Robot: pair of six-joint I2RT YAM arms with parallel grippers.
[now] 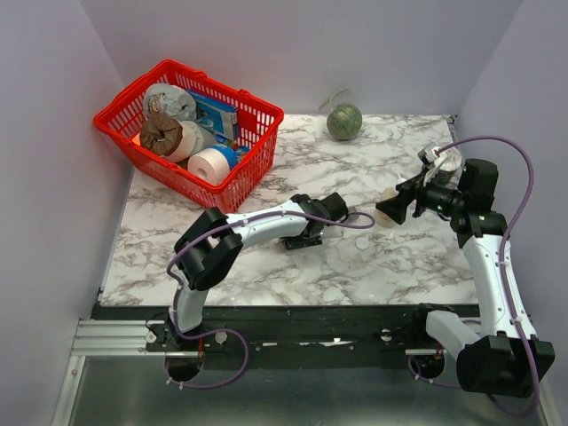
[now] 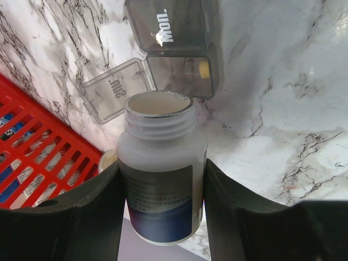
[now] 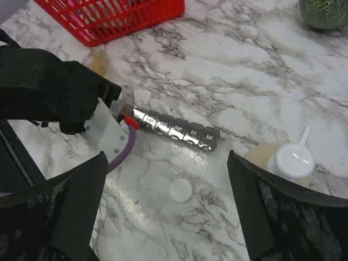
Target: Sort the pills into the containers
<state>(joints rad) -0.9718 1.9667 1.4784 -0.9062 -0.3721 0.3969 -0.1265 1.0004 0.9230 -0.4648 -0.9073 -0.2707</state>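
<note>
Since left gripper point(image 2: 160, 187) is clamped on the uncapped bottle point(image 2: 161, 157), mouth aimed at the organizer point(image 2: 179, 49) on the surface point(image 2: 283, 81) w/ Sun lid point(image 2: 115, 89) flipped open and one pill point(image 2: 204, 69) inside, tilt should be eased slowly so extras aren't spilled. Right gripper point(image 3: 167, 163) hangs wide open, empty.

Red basket point(image 1: 177, 177); white-grey marbled table point(image 1: 390, 257); smoky-grey containers point(image 3: 174, 128).

In the left wrist view the dark-grey plastic strip of lidded compartments point(image 2: 174, 32) runs off the top edge past "Mon", and the print on the white plastic bottle point(image 2: 161, 179) is too blurred to read.
</note>
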